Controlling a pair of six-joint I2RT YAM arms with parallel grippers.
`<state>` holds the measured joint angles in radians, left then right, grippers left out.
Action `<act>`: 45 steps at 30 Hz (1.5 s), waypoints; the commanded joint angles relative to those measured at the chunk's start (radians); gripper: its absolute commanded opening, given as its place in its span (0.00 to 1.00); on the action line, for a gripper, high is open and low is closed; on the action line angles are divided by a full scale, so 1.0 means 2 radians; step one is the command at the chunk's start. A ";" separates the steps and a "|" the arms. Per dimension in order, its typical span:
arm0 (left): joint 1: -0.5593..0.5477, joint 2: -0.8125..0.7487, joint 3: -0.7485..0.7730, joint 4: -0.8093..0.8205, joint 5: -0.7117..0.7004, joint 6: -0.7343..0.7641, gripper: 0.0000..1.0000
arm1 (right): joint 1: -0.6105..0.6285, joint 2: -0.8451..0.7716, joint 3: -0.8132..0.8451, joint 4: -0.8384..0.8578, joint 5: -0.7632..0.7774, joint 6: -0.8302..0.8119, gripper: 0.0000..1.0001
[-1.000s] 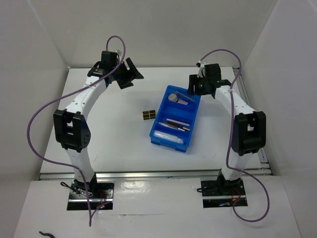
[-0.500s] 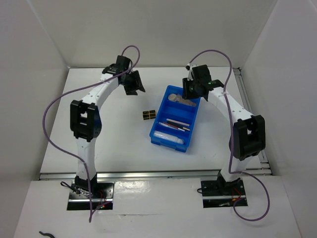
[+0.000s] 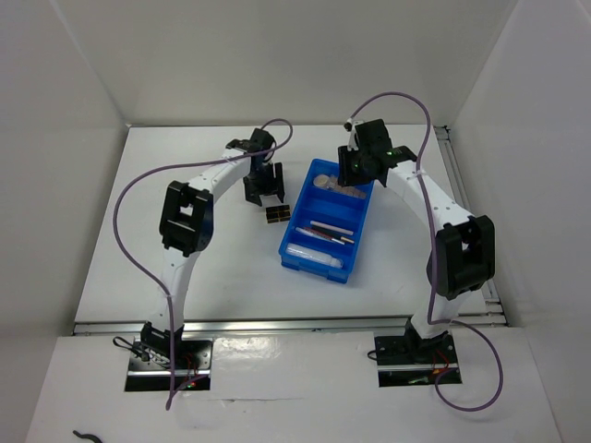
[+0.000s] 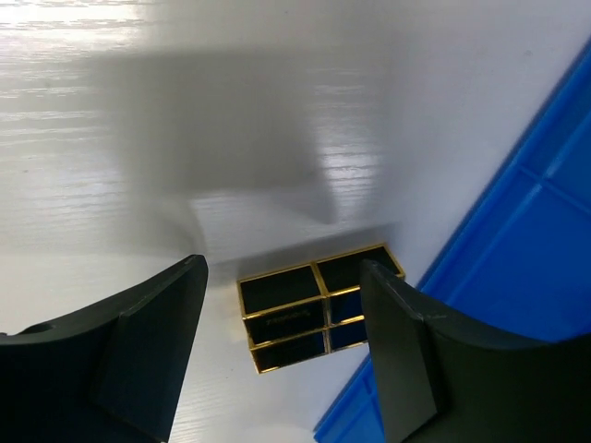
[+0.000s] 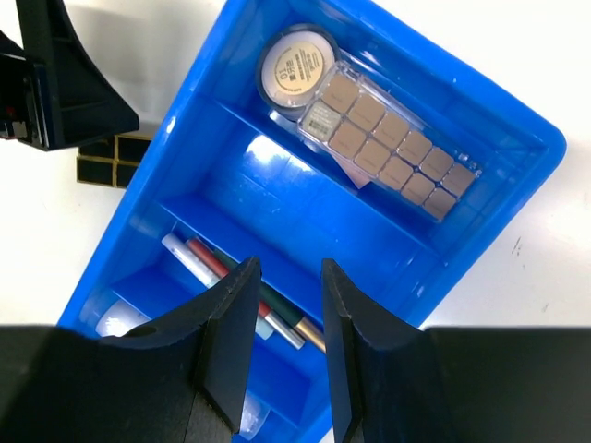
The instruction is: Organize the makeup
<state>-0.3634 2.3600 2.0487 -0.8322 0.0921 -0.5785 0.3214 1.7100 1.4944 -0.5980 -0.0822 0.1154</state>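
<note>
The left gripper (image 3: 262, 192) sits upper middle in the overhead view, over the white tabletop (image 3: 185, 249), just up and left of the small black palette with gold-edged squares (image 3: 276, 214). In its wrist view the two dark fingers (image 4: 138, 360) stand wide apart with nothing clamped and nothing held. The palette lies flat on the table, low in that frame, mostly in the gap between them, its right end partly hidden by the right finger. It is outside the blue divided plastic bin (image 3: 314, 270), just beside its left wall; I cannot tell if the two touch.

The right gripper (image 5: 288, 277) hovers above the bin, right of centre at the top of the overhead view. Its jaws are parted only by a narrow gap, empty, with no hold on anything.

Contents from the right wrist view:
- **Top compartment:** a round cream-lidded compact (image 5: 295, 65) at upper centre. Touching it on the right is a clear flat case of tan squares (image 5: 388, 129), running diagonally toward the right.
- **Under that case:** a pinkish corner (image 5: 355, 173) pokes out from the lower edge; I cannot say what it belongs to.
- **Lower left:** thin pencils (image 5: 205, 257), red and white among them, lie side by side in one compartment, partly hidden by the fingers.
- **Bottom left:** a clear tube (image 5: 115, 316) lies in the compartment beyond the pencils, mostly hidden.
</note>
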 commanded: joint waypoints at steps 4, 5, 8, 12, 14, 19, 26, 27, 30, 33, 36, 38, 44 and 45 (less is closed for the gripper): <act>-0.002 0.000 0.003 -0.032 -0.054 0.018 0.79 | 0.004 -0.015 0.023 -0.012 0.014 0.001 0.41; -0.002 -0.006 -0.006 -0.032 -0.061 0.018 0.79 | 0.004 -0.015 0.023 -0.012 0.014 0.001 0.42; -0.002 -0.023 -0.045 -0.010 -0.065 0.018 0.79 | 0.004 -0.015 0.023 -0.012 0.014 0.001 0.42; -0.002 -0.023 -0.056 -0.023 -0.091 0.018 0.79 | 0.004 -0.015 0.027 -0.012 0.014 0.001 0.42; -0.002 -0.029 -0.067 -0.023 -0.097 0.018 0.79 | 0.004 -0.015 0.027 -0.012 0.014 0.001 0.42; 0.014 -0.064 -0.108 -0.013 -0.109 -0.002 0.78 | 0.004 -0.015 0.023 -0.012 0.014 0.001 0.42; 0.024 -0.098 -0.135 -0.008 -0.085 0.032 0.78 | 0.009 -0.015 0.023 -0.012 0.010 0.001 0.42; 0.024 -0.106 -0.141 0.006 -0.064 0.038 0.78 | 0.009 -0.015 0.023 -0.012 0.010 0.001 0.42; 0.024 -0.151 -0.181 0.053 0.002 0.052 0.78 | 0.009 -0.015 0.023 -0.012 0.010 0.001 0.42; 0.024 -0.148 -0.169 0.073 0.047 0.065 0.78 | 0.009 -0.015 0.023 -0.012 0.010 0.001 0.42; 0.014 -0.126 -0.132 0.055 0.052 0.071 0.78 | 0.013 -0.015 0.023 -0.012 0.010 0.001 0.42; 0.009 -0.115 -0.126 0.055 0.060 0.075 0.79 | 0.013 -0.015 0.023 -0.012 0.010 0.001 0.42; 0.003 -0.050 -0.061 0.017 0.055 0.081 0.79 | 0.013 -0.015 0.023 -0.012 0.014 0.001 0.42; -0.002 -0.050 -0.056 0.017 0.050 0.085 0.79 | 0.013 -0.015 0.023 -0.016 0.014 0.001 0.42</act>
<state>-0.3531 2.2124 1.8942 -0.7452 0.1856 -0.4435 0.3382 1.7100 1.5002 -0.6170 -0.0628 0.1150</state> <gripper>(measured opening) 0.794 0.416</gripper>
